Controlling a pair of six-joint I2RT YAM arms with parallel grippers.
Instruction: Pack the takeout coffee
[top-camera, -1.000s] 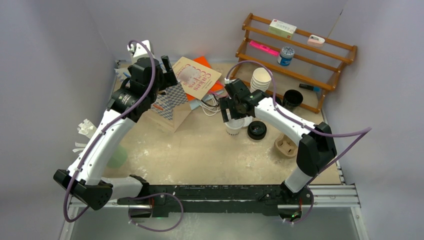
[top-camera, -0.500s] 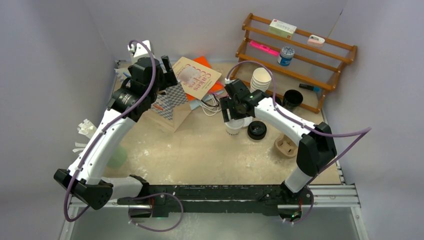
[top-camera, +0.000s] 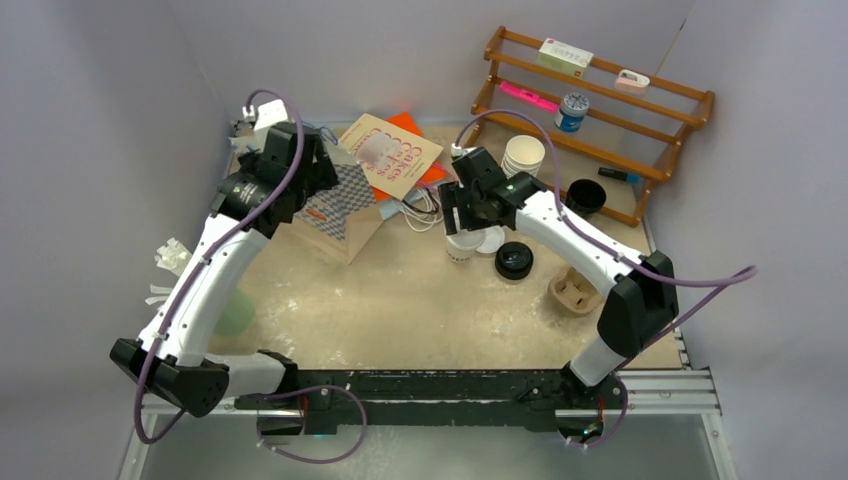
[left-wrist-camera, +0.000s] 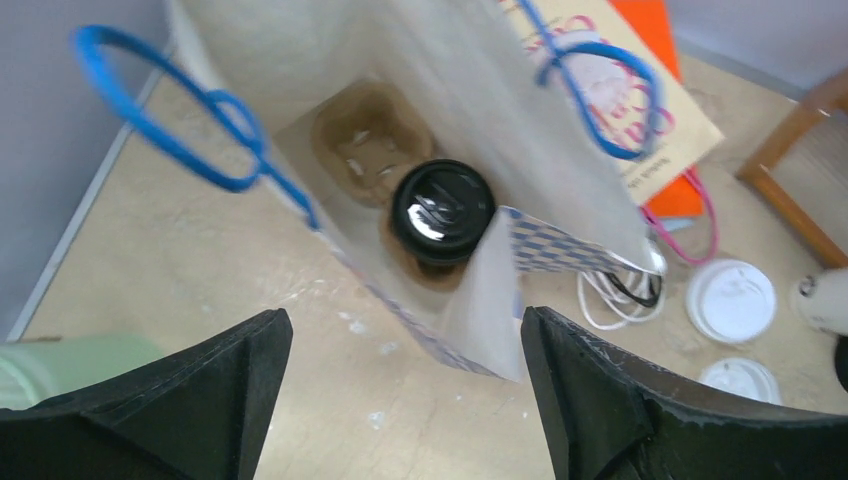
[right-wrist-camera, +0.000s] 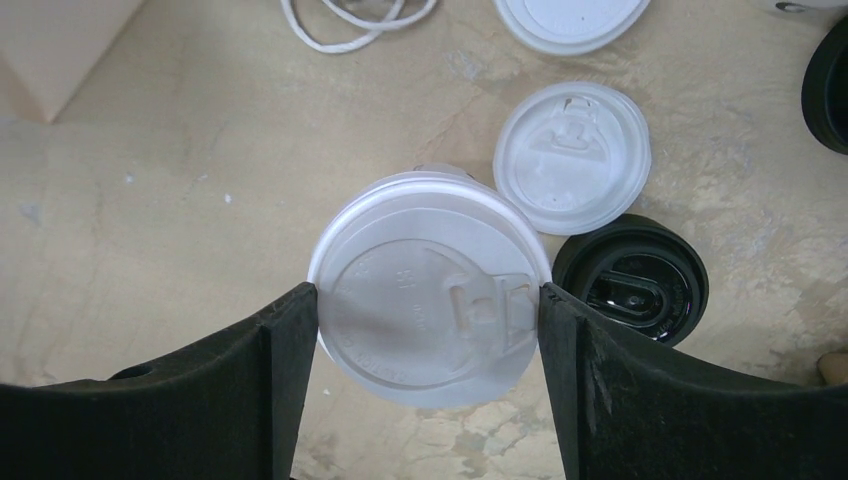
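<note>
Right claw (right-wrist-camera: 430, 295): closed on white-lidded cup (right-wrist-camera: 425, 335), one finger touching the lid rim at each side. Cup upright, resting on table (top-camera: 400, 300) or just above it, cannot tell which; toward the far middle of the surface.

Left claw (left-wrist-camera: 405, 320): wide apart, nothing between the fingers; hanging over the open mouth of paper bag (left-wrist-camera: 480, 120).

Paper bag: upright at far left of table, blue cord handles, blue-checked side panel.

Black-lidded cup (left-wrist-camera: 443, 208): inside paper bag, upright, seated in one pocket of brown carrier (left-wrist-camera: 360, 140) at the bag's bottom.

Loose white lid (right-wrist-camera: 572, 158): flat on table, just beside white-lidded cup. Second white lid (right-wrist-camera: 570, 18): farther off, cut by the edge of the right wrist view.

Black lid (right-wrist-camera: 632, 290): on table just beside white-lidded cup; on a cup or loose, cannot tell.

Second carrier (top-camera: 572, 292): on table at right, well apart from paper bag.

Stack of lidless white cups (top-camera: 522, 155), wooden rack (top-camera: 600, 100), book (top-camera: 392, 155), white cord (right-wrist-camera: 350, 20): along the far side.
</note>
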